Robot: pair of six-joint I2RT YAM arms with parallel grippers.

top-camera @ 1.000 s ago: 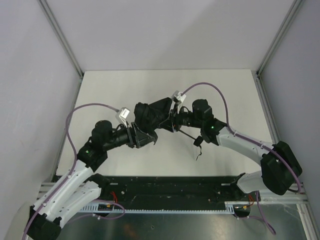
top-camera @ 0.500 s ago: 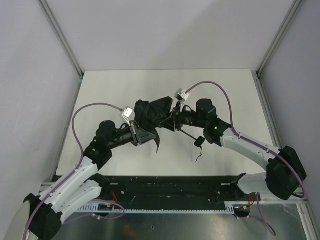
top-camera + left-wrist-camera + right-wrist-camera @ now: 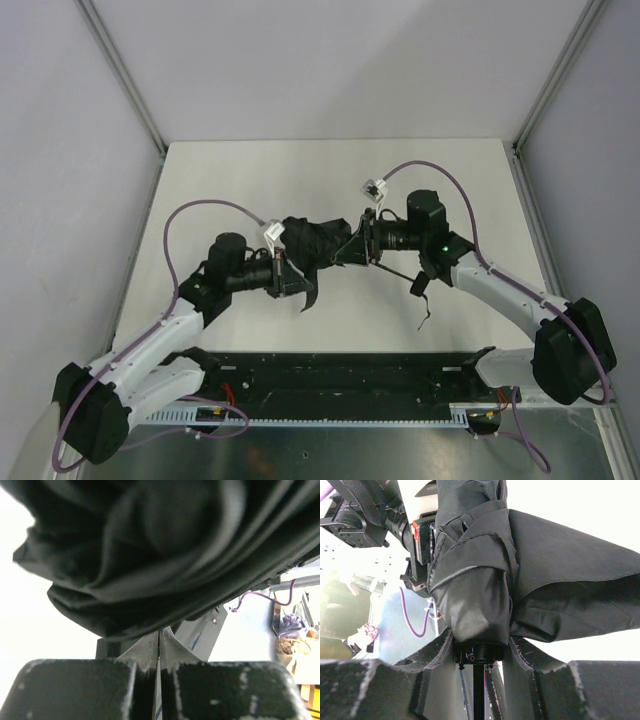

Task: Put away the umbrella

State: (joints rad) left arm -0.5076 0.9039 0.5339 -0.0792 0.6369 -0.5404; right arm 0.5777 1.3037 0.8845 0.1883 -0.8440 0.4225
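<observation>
The umbrella is a bunched black canopy held above the white table between both arms. Its slim shaft slants down to the right to the small handle, whose cord dangles below. My right gripper is shut on the canopy's collar end; in the right wrist view its fingers flank the black hub under the fabric. My left gripper is shut at the canopy's left edge. In the left wrist view its tips meet right under the folded fabric, and a loose flap hangs beside it.
The white table is bounded by grey walls and metal frame posts. A black rail runs along the near edge between the arm bases. Purple cables loop above each arm.
The left gripper has moved right to the canopy's edge and shut there. The right arm has carried the umbrella slightly right, and the handle and cord have shifted right with it.
</observation>
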